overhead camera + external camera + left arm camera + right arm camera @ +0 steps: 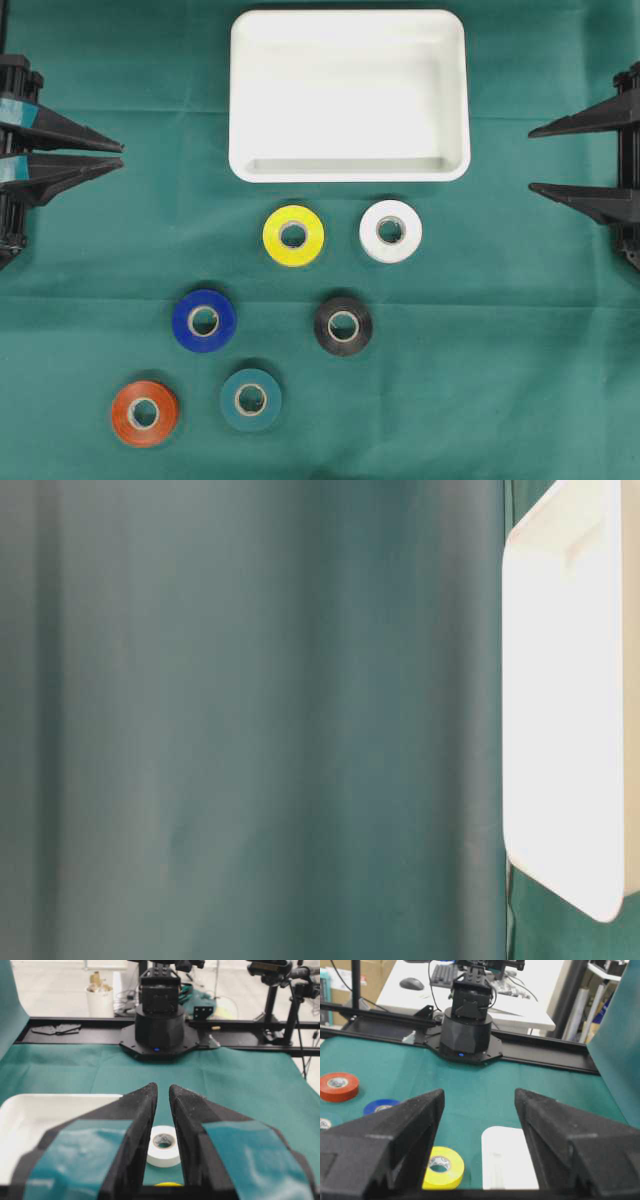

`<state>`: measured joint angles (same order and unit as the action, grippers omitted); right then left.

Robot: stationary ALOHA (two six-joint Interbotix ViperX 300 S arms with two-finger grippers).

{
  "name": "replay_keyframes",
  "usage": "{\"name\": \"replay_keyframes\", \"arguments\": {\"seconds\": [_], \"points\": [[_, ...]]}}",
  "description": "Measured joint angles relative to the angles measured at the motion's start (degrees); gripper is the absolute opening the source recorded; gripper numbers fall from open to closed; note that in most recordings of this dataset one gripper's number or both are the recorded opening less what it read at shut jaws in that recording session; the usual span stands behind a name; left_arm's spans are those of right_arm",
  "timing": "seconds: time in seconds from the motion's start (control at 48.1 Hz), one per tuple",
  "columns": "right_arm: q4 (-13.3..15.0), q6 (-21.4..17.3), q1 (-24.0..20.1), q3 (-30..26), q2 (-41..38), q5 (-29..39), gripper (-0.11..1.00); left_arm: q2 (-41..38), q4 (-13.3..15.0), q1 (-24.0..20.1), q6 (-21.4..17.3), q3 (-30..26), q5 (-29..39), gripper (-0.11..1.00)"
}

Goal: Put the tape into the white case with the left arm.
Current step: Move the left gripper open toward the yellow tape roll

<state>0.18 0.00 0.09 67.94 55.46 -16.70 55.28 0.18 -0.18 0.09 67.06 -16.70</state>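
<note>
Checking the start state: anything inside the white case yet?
Nothing visible inside the white case: the overhead view shows its whole bare floor. All six tape rolls lie on the green cloth outside it. What lies beneath the case is covered.

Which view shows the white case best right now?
Overhead: the white case is whole, with its full rim and inside visible. Table-level shows one blurred side at the right edge, left wrist a corner behind the left gripper, right wrist one end.
</note>
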Motion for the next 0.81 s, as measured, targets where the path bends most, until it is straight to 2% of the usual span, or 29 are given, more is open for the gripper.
{"name": "replay_keyframes", "arguments": {"seconds": [0.042, 0.145, 0.27, 0.81], "points": [[0.0, 0.0, 0.1, 0.0, 0.0, 0.1, 0.21, 0.0, 0.1, 0.1, -0.2, 0.0, 0.0, 0.22], [0.1, -0.2, 0.2, 0.1, -0.1, 0.0, 0.02, 0.1, 0.8, 0.2, -0.4, 0.4, -0.7, 0.03], [0.0, -0.5, 0.3, 0.1, -0.1, 0.0, -0.09, 0.0, 0.9, 0.4, 0.2, 0.6, -1.7, 0.01], [0.0, -0.6, 0.3, 0.4, -0.1, 0.1, -0.09, -1.4, 1.1, 2.3, 0.4, 0.7, -1.8, 0.02]]}}
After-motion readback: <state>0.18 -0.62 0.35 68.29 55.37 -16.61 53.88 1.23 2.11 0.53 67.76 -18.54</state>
